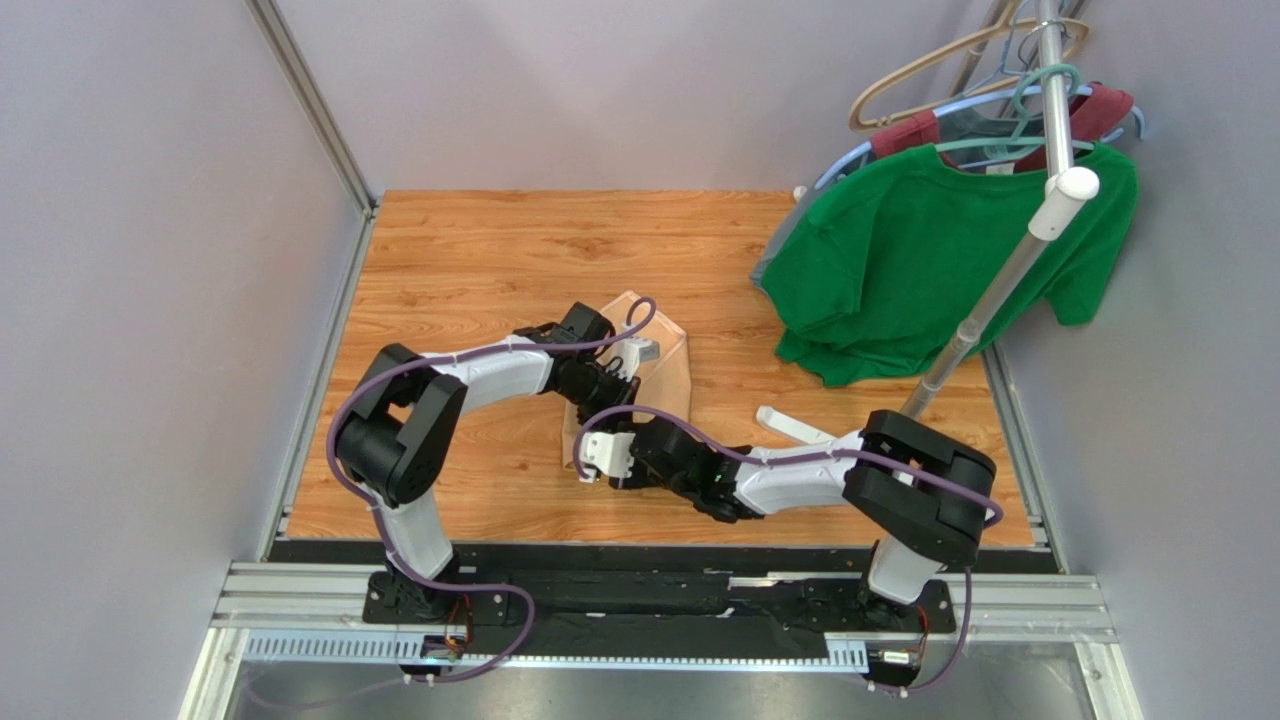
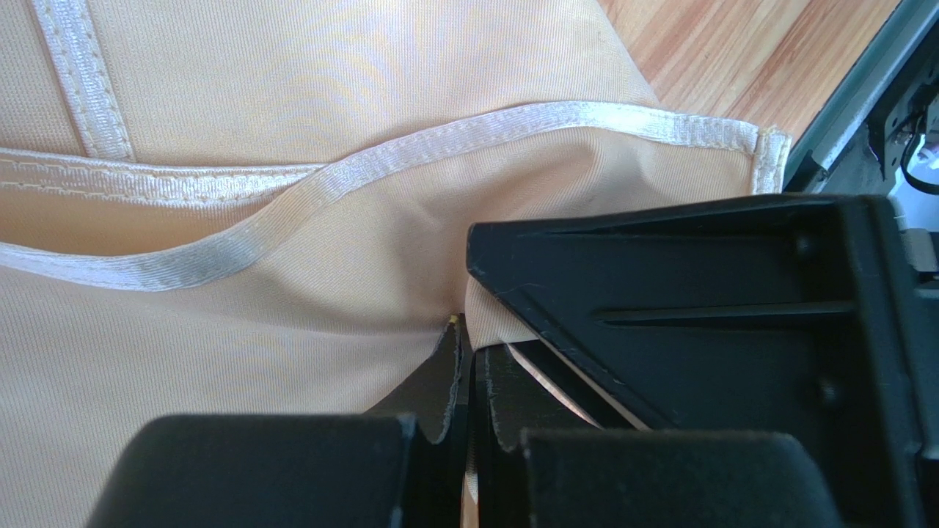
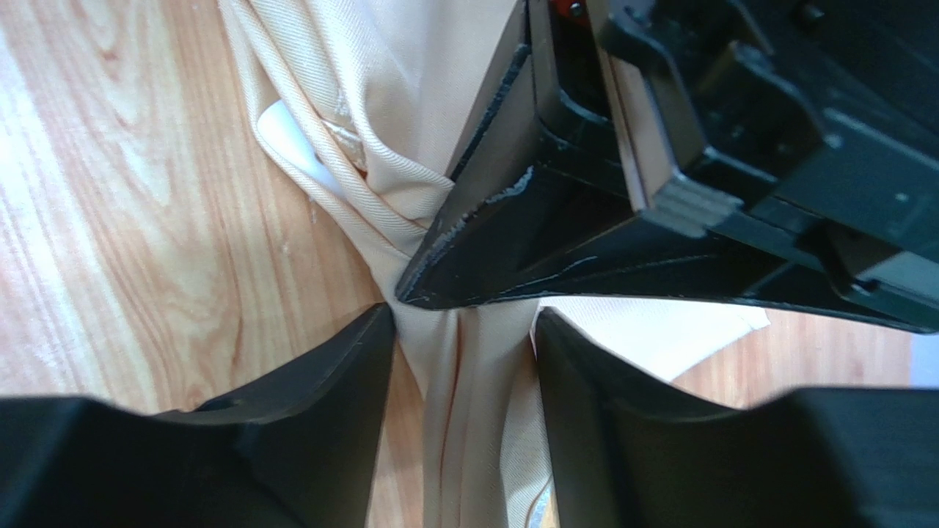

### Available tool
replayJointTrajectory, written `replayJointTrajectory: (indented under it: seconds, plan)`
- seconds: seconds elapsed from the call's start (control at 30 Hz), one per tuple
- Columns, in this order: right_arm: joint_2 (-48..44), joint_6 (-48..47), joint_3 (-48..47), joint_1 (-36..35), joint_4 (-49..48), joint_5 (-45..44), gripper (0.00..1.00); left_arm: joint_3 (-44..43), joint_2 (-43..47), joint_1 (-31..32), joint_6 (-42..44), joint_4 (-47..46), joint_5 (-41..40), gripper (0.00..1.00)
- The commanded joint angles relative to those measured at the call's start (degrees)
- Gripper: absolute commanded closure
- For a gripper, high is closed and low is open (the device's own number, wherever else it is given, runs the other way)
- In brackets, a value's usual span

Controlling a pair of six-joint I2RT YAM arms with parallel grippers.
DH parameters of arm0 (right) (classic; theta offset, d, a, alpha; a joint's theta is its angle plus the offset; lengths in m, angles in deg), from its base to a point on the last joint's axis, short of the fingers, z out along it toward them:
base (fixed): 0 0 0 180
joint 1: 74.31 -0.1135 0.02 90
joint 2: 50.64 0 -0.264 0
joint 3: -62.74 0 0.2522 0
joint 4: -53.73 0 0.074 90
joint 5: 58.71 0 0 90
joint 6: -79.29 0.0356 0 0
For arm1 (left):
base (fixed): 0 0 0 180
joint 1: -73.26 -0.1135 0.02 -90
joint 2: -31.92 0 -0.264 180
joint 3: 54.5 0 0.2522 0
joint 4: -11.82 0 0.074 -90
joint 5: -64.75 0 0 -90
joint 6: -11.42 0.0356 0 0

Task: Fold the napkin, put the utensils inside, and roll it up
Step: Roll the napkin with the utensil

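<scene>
A wooden table (image 1: 451, 270) fills the floor of the cell, and at its far right corner a green T-shirt (image 1: 917, 255) hangs on a clothes rack (image 1: 1056, 90). The napkin (image 1: 672, 372), a peach-tan cloth with a stitched hem, lies rumpled and partly folded near the middle of the table, with both arms reaching in over it. The left gripper (image 2: 463, 380) has its jaws closed tight on a pinch of the napkin. The right gripper (image 3: 457, 330) meets it tip to tip at the near edge of the cloth, its jaws about half apart, one finger on each side of a bunched strip of napkin. A smooth white shape (image 3: 292, 138) shows inside a fold; I cannot tell whether it is the spoon.
</scene>
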Motion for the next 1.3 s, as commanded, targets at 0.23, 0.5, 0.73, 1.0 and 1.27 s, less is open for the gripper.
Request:
replayJointTrajectory:
  seconds: [0.23, 0.5, 0.73, 1.0, 1.27]
  plan:
    - [2.6, 3.5, -4.8, 2.6, 7.7, 4.3, 0.83, -0.3, 1.3, -0.2, 0.6, 0.9, 0.1, 0.99]
    - [3.1, 4.9, -6.3, 2.6, 11.7, 6.3, 1.00, 0.8, 4.7, -0.9, -1.7, -1.3, -1.6, 0.64]
    - [1.6, 6.9, -7.1, 2.6, 15.0, 8.5, 1.00, 2.2, 8.3, -3.5, -5.4, -2.6, -6.8, 0.29]
    - [0.4, 8.7, -7.8, 2.7, 19.0, 13.2, 1.00, 3.7, 13.7, -7.9, -11.0, -7.2, -13.7, 0.21]
    - [-1.5, 11.4, -8.0, 4.3, 21.3, 19.3, 1.00, 4.1, 14.7, -12.5, -13.1, -6.6, -19.4, 0.21]
